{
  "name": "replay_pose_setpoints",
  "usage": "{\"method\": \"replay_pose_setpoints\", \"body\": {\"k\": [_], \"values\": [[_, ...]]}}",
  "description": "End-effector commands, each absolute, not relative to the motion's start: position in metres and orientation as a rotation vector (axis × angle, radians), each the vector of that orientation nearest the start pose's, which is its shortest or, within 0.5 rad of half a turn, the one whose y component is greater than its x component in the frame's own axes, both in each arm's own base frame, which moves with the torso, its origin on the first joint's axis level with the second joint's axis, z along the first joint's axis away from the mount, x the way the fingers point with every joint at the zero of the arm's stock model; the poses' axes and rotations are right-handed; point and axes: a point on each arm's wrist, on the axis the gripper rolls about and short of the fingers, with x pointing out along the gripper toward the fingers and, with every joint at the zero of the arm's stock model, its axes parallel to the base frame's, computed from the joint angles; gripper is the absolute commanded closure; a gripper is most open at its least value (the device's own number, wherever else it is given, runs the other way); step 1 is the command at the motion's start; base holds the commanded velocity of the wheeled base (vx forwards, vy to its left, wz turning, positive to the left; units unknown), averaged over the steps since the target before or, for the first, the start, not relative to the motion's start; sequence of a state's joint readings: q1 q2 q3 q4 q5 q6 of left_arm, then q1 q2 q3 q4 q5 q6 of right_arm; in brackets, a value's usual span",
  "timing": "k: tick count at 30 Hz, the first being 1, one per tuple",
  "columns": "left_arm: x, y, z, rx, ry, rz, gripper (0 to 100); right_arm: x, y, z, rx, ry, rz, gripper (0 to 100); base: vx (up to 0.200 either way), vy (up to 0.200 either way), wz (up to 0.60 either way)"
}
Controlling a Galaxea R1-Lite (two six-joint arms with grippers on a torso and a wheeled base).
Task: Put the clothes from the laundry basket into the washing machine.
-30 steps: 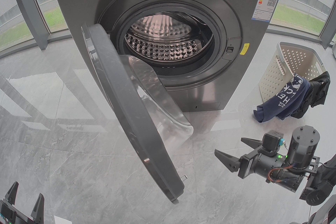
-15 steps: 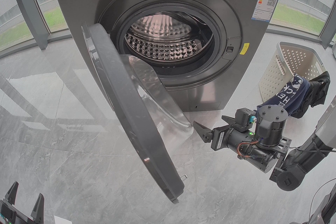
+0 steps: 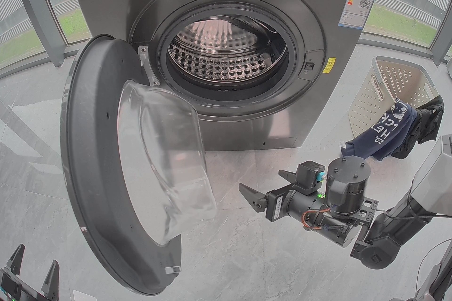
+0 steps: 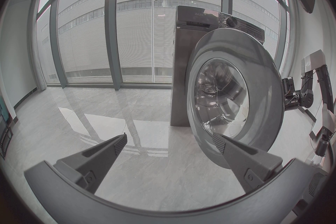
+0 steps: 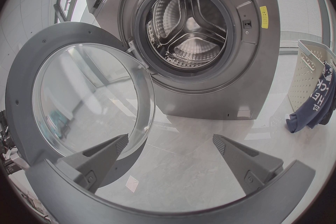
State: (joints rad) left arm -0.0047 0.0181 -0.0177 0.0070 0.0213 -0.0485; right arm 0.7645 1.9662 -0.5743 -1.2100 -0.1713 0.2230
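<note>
Washing machine [image 3: 117,1] in satin grey metal; drum [image 3: 216,64] in shiny dimpled steel; laundry basket [image 3: 376,97] in matt perforated plastic; glossy floor [image 3: 263,264].

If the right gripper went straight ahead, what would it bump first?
The right gripper would probably bump the open door's glass bulge, or just miss it and reach the washing machine front. Depth is unclear.

The door [image 3: 92,137] of the washing machine [image 3: 292,1] now stands swung much wider, its inner face and glass bowl turned up toward the head view instead of showing edge-on. The right claw [image 3: 262,180], jaws apart, now sits farther to the robot's left than a second ago, near the door's glass.
</note>
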Motion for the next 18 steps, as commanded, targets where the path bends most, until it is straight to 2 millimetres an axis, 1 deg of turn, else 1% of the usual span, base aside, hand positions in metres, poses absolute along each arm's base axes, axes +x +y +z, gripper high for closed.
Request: {"method": "replay_pose_setpoints", "body": {"k": [1, 5, 9, 13, 18], "values": [[-0.022, 0.001, 0.076, -0.049, 0.012, 0.017, 0, 0.246, 0.229, 0.099, 0.141, 0.213, 0.565, 0, -0.2, 0.0, 0.0], [-0.022, 0.001, 0.076, -0.049, 0.013, 0.016, 0, 0.258, 0.243, 0.097, 0.146, 0.195, 0.577, 0, -0.2, 0.0, 0.0], [-0.022, 0.001, 0.076, -0.049, 0.013, 0.017, 0, 0.267, 0.261, 0.093, 0.147, 0.18, 0.598, 0, 0.0, 0.0, 0.0], [-0.022, 0.001, 0.076, -0.049, 0.013, 0.017, 0, 0.268, 0.274, 0.089, 0.142, 0.177, 0.62, 0, 0.0, 0.0, 0.0], [-0.022, 0.001, 0.076, -0.049, 0.013, 0.017, 0, 0.268, 0.289, 0.077, 0.133, 0.178, 0.644, 0, 0.0, 0.0, 0.0]]}}
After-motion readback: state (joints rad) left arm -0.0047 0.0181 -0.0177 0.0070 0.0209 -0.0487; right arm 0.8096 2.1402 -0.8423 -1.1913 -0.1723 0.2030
